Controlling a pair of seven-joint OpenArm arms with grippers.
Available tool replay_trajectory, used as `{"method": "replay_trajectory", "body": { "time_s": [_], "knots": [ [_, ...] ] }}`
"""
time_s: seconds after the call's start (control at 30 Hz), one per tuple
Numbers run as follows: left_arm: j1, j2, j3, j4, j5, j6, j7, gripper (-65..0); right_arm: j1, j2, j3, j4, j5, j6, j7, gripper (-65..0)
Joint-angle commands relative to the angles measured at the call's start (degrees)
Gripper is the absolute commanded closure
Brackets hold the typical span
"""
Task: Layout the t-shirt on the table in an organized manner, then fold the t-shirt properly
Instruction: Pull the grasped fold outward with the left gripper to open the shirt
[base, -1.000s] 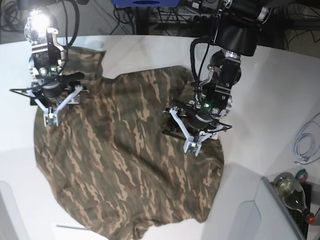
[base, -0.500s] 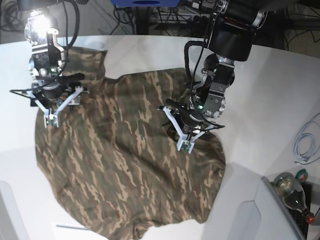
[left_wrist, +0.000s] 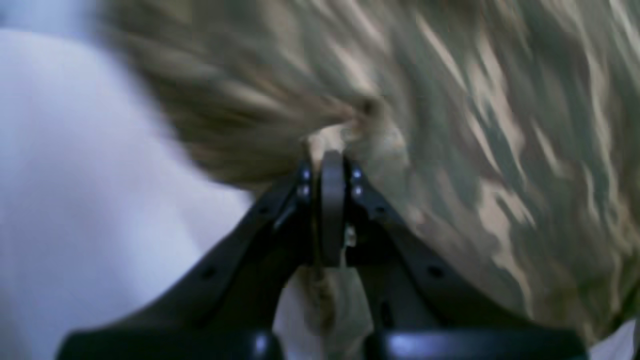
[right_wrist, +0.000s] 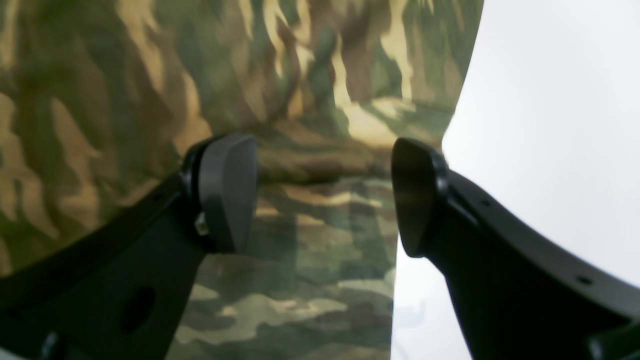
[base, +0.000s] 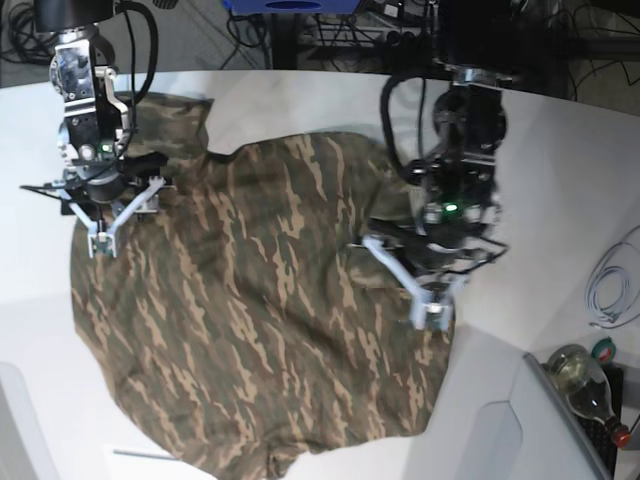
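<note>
The camouflage t-shirt (base: 250, 300) lies spread and rumpled on the white table (base: 560, 190). My left gripper (base: 430, 312) is at the shirt's right edge in the base view. In the left wrist view it (left_wrist: 330, 160) is shut on a pinched fold of the t-shirt (left_wrist: 450, 125), with bare table (left_wrist: 75, 175) beside it. My right gripper (base: 100, 237) hovers over the shirt's upper left part. Seen from the right wrist, it (right_wrist: 325, 195) is open over the t-shirt (right_wrist: 125, 75) at its border with the table (right_wrist: 550, 100), holding nothing.
A glass bottle (base: 588, 385) and a coiled white cable (base: 610, 285) lie at the right edge. A grey box corner (base: 500, 440) sits at the bottom right. Dark cables and a blue object (base: 290, 5) are beyond the table's far edge.
My left gripper shut on the cloth near the shirt's middle right, then rose a little with the fold in it. The right arm barely moved.
</note>
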Motion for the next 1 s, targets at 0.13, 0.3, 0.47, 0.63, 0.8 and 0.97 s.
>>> {"method": "replay_trajectory", "body": {
  "time_s": [0.13,0.3,0.47,0.63,0.8,0.97],
  "knots": [
    [7.33,-0.75,-12.61,8.54,0.15,0.46,2.31,0.0,1.54,0.30,-4.21,0.21,-0.29,-0.09,1.37,-39.0],
    [15.68,-0.58,-21.40,8.71,-0.20,0.46,-1.38,0.0,2.42,-1.02,-4.48,-1.81,-0.29,-0.62,1.37,-39.0],
    [22.10,0.48,-26.42,6.96,-0.29,0.46,-9.12,0.0,-0.57,-5.06,3.52,4.43,-0.03,-2.64,1.72,-39.9],
    [23.06,0.65,-26.42,4.41,-0.46,0.46,-10.61,0.0,-3.82,-9.20,13.54,10.06,3.40,1.75,1.72,-54.2],
    [22.80,0.74,-26.33,4.41,-0.46,0.46,-10.70,0.0,-5.58,-9.02,19.35,5.93,9.47,10.98,1.46,-51.5],
    [22.54,0.65,-26.42,4.41,-0.29,0.46,-10.70,0.0,-5.93,-8.93,19.61,-0.32,9.47,13.09,1.37,-51.5]
  ]
}}
